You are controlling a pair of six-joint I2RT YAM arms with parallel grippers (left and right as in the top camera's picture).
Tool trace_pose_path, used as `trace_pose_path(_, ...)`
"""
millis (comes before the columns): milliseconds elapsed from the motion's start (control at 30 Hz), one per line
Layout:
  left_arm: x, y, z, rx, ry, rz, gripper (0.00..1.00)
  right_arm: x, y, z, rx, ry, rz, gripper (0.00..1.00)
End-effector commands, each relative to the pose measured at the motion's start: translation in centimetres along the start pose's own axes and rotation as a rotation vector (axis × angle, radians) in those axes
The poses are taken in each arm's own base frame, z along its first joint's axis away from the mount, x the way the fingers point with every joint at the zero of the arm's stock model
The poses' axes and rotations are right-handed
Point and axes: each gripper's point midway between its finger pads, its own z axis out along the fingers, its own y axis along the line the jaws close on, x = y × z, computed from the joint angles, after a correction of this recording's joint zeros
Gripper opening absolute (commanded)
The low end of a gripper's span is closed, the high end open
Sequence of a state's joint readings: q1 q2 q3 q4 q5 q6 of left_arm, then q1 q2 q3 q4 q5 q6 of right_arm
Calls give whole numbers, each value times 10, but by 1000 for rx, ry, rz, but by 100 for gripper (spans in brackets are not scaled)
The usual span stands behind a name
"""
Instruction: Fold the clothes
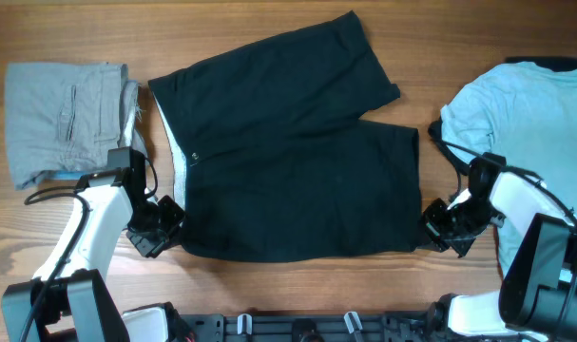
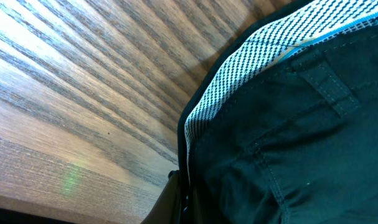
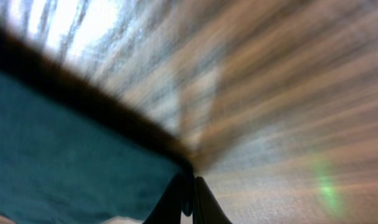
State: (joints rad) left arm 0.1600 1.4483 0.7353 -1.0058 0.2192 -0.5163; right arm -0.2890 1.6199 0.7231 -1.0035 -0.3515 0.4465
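Left hand (image 1: 161, 228), right hand (image 1: 437, 226) low on black shorts' (image 1: 288, 161) near corners

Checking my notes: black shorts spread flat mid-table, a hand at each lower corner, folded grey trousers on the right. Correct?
No: the overhead view shows the folded grey trousers on the left. The black shorts do lie spread flat mid-table, with the left hand and right hand at their lower corners.

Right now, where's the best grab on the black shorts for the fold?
The black shorts lie flat, so pinch edges: the near waistband corner with the left fingers, the near hem corner with the right fingers, each sliding in low from its outer side.
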Motion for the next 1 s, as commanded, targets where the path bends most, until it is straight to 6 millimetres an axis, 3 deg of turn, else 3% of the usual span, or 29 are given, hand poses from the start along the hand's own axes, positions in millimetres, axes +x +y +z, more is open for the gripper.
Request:
trace_pose_path(0, -1, -5, -7, 24, -5, 14, 4, -15, 24, -40, -32, -62, -106, 4)
trace_pose_path(133, 6, -6, -25, 13, 28, 58, 4, -24, 60, -119, -92, -222, -194, 4)
trace_pose_path(300, 10, -19, -74, 16, 44, 88, 4, -36, 112, -233, -220, -506, -277, 4)
trace_pose_path(400, 15, -22, -96, 17, 42, 90, 4, -28, 127, -280, -270, -614, -307, 4)
trace_pose_path(467, 22, -20, -110, 19, 38, 103, 4, -20, 123, -287, -256, -613, -289, 4)
trace_pose_path(633, 44, -10, -126, 30, 17, 142, 4, 5, 102, -281, -187, -564, -281, 4)
trace_pose_path(700, 56, 2, -132, 4, 9, 148, 4, 22, 91, -288, -174, -600, -279, 4)
trace_pose_path(767, 59, 8, -137, -6, -28, 154, 4, 29, 93, -302, -211, -670, -281, 4)
trace_pose_path(800, 57, 6, -138, 1, -47, 157, 4, 26, 97, -308, -234, -702, -280, 4)
trace_pose_path(900, 34, -6, -138, 32, -134, 167, 4, 3, 148, -341, -396, -844, -411, 4)
trace_pose_path(967, 20, -15, -138, 55, -173, 167, 4, -9, 169, -345, -429, -872, -435, 4)
